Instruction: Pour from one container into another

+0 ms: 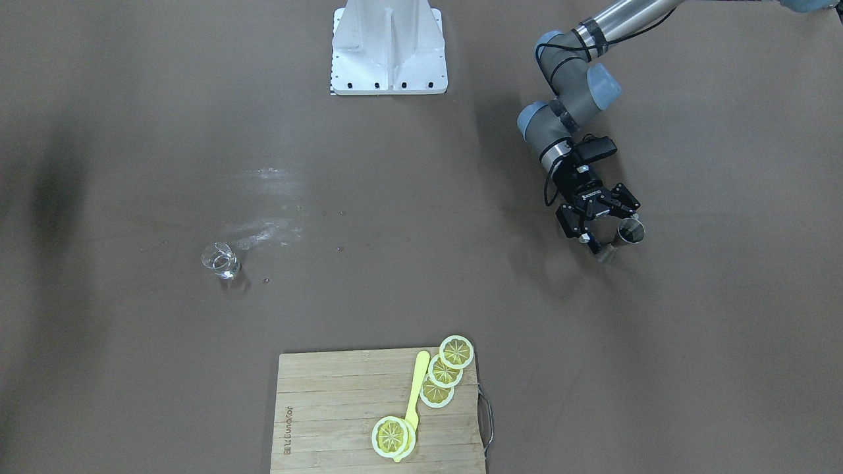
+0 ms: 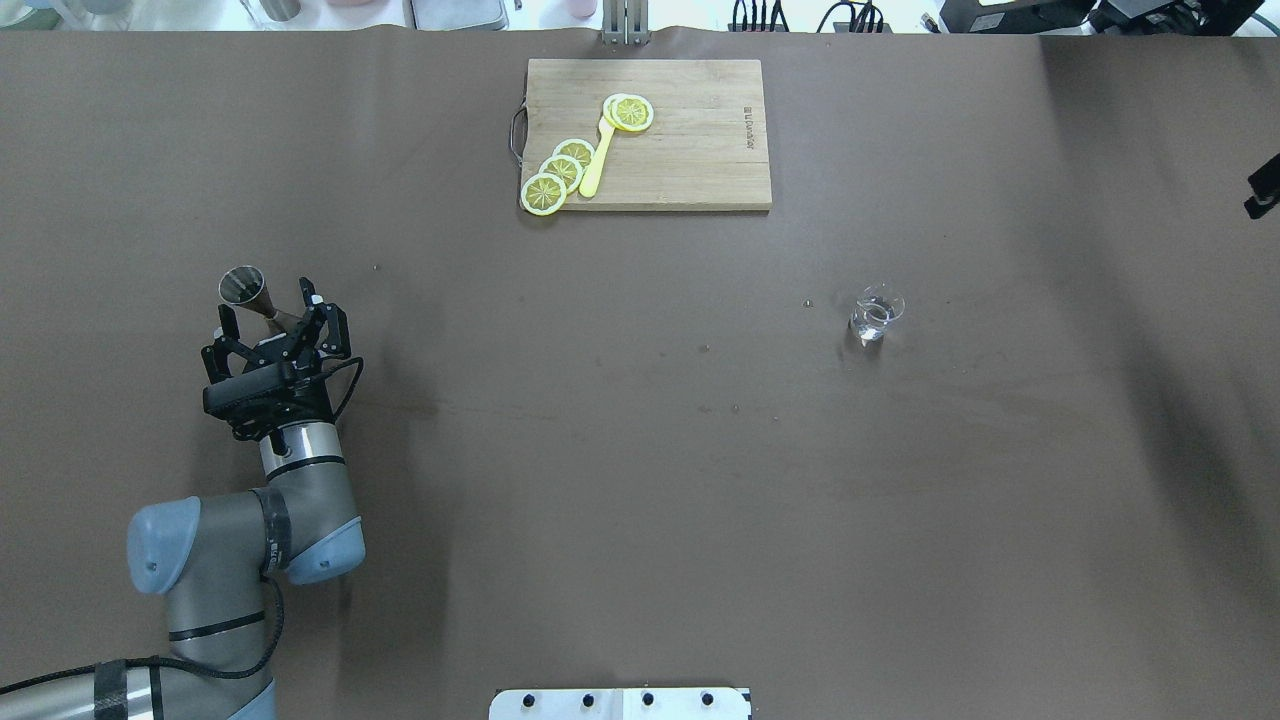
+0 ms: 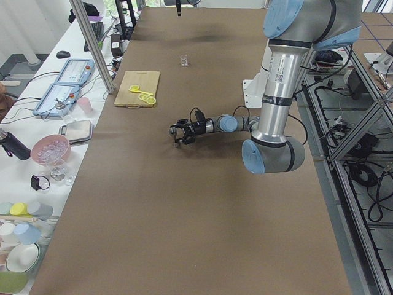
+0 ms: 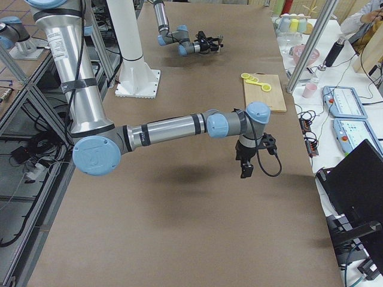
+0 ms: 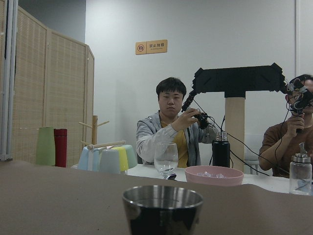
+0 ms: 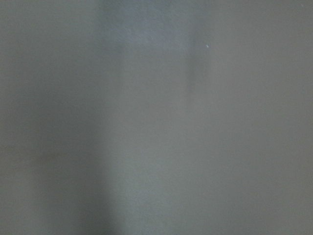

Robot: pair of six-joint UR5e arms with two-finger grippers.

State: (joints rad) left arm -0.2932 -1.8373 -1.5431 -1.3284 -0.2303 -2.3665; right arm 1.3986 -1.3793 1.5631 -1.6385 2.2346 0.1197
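A steel jigger (image 2: 243,285) stands on the brown table at the robot's left. My left gripper (image 2: 268,310) is level with it and open, one finger on each side of its narrow waist. From the front, the jigger (image 1: 631,232) sits just past the left gripper (image 1: 609,232). Its rim (image 5: 162,198) fills the bottom of the left wrist view. A small glass beaker (image 2: 877,315) with a little clear liquid stands far off on the right half, and appears again from the front (image 1: 220,260). My right gripper (image 4: 245,167) hangs above bare table; I cannot tell whether it is open or shut.
A wooden cutting board (image 2: 700,150) at the far edge carries lemon slices (image 2: 545,192) and a yellow utensil (image 2: 597,165). Wet marks (image 1: 270,227) lie near the beaker. The white robot base (image 1: 388,52) stands at the near edge. People sit beyond the table.
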